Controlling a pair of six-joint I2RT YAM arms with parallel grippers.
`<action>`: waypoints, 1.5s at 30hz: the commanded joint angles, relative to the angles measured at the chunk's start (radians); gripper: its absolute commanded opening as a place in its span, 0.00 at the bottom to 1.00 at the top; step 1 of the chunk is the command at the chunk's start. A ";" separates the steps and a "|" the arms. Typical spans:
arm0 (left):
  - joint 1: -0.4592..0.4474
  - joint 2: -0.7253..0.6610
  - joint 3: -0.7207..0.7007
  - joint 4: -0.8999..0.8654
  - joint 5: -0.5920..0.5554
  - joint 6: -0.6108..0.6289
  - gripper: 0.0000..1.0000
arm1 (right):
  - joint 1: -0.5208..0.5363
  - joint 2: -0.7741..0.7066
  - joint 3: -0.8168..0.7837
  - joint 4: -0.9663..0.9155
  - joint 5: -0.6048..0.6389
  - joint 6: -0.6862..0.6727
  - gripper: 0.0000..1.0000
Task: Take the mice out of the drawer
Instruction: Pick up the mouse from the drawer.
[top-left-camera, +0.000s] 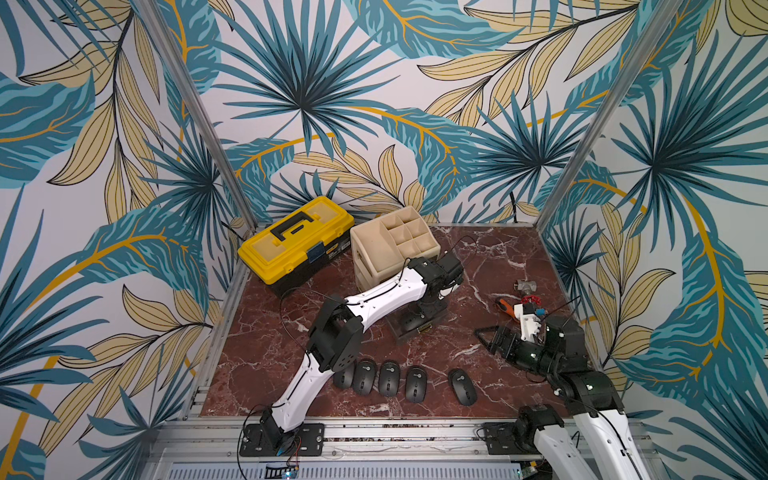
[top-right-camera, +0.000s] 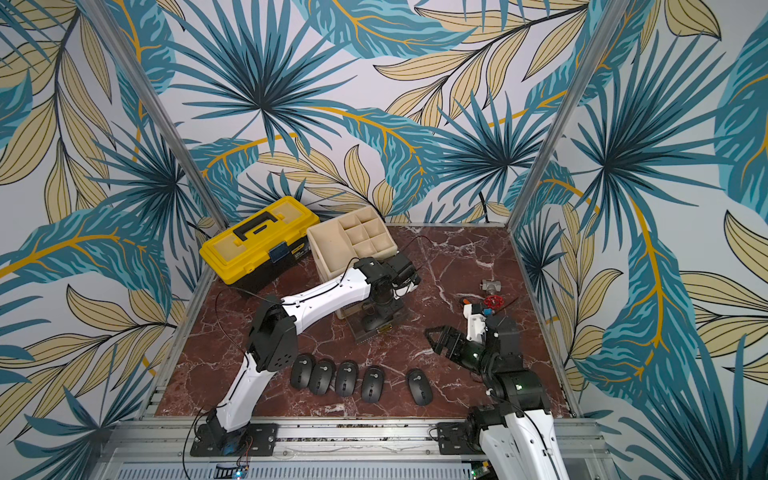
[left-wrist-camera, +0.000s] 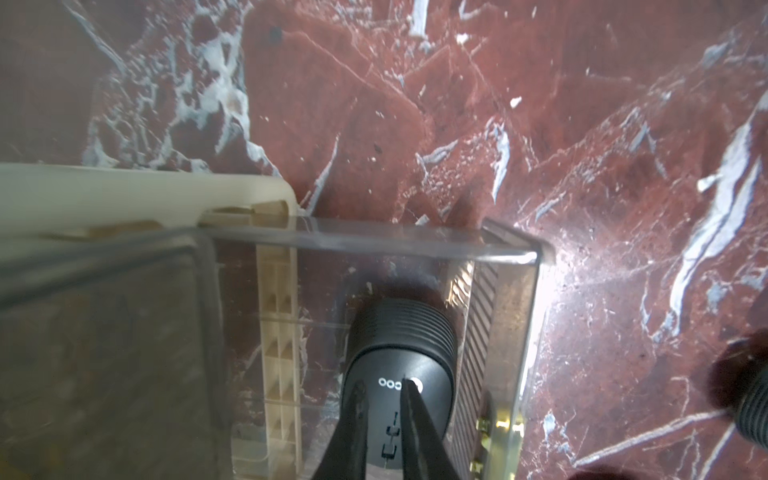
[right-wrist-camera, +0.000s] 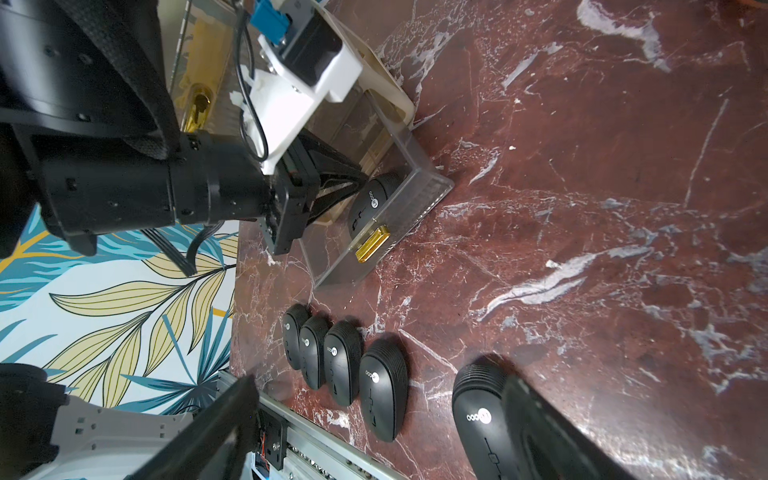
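A clear drawer (left-wrist-camera: 374, 241) (right-wrist-camera: 424, 187) stands pulled out of the beige organizer (top-left-camera: 395, 245). One dark grey mouse (left-wrist-camera: 399, 345) (right-wrist-camera: 374, 199) lies in it against the front wall. My left gripper (left-wrist-camera: 383, 384) (right-wrist-camera: 359, 178) reaches down into the drawer. Its jaws stand only a narrow gap apart, tips over the mouse's top face by the white mark, gripping nothing. Several more mice (top-left-camera: 389, 377) (top-right-camera: 347, 378) (right-wrist-camera: 340, 361) lie in a row near the table's front edge. My right gripper (right-wrist-camera: 378, 384) (top-left-camera: 484, 334) hangs open and empty just above the row's right end.
A yellow toolbox (top-left-camera: 295, 241) sits at the back left beside the organizer. A valve with a red handwheel (top-left-camera: 527, 293) and an orange-handled tool (top-left-camera: 505, 305) lie at the right, behind my right arm. An aluminium rail (top-left-camera: 395, 428) borders the front edge.
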 joint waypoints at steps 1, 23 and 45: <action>0.006 -0.068 -0.047 0.006 0.014 0.024 0.21 | -0.001 -0.005 -0.024 -0.006 -0.014 -0.017 0.94; 0.058 -0.034 -0.085 -0.002 0.191 0.088 0.58 | -0.001 0.001 -0.029 -0.014 -0.012 -0.027 0.93; 0.058 0.064 -0.094 -0.002 0.207 0.065 0.63 | -0.001 0.006 -0.035 -0.012 -0.013 -0.027 0.94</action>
